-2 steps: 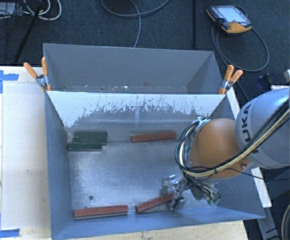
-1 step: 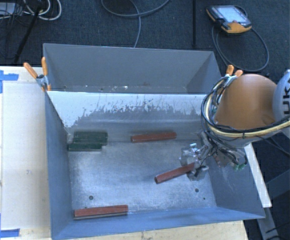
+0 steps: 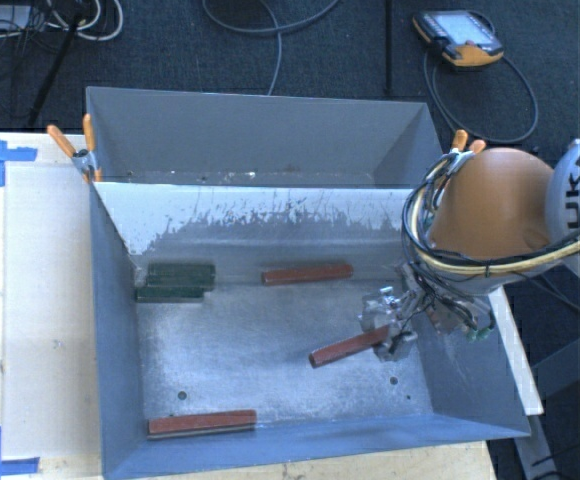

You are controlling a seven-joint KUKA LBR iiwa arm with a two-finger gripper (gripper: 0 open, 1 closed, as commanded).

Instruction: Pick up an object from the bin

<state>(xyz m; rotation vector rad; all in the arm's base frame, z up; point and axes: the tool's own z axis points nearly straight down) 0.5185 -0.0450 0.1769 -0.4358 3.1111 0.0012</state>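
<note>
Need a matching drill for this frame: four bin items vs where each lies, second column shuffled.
Things:
1 green block
2 back bar
3 front bar
4 slanted bar

Places:
a near-left corner
b one end at the hand
c far-left corner
d foot of the far wall, middle

Pairs: 1-c; 2-d; 3-a; 4-b
</note>
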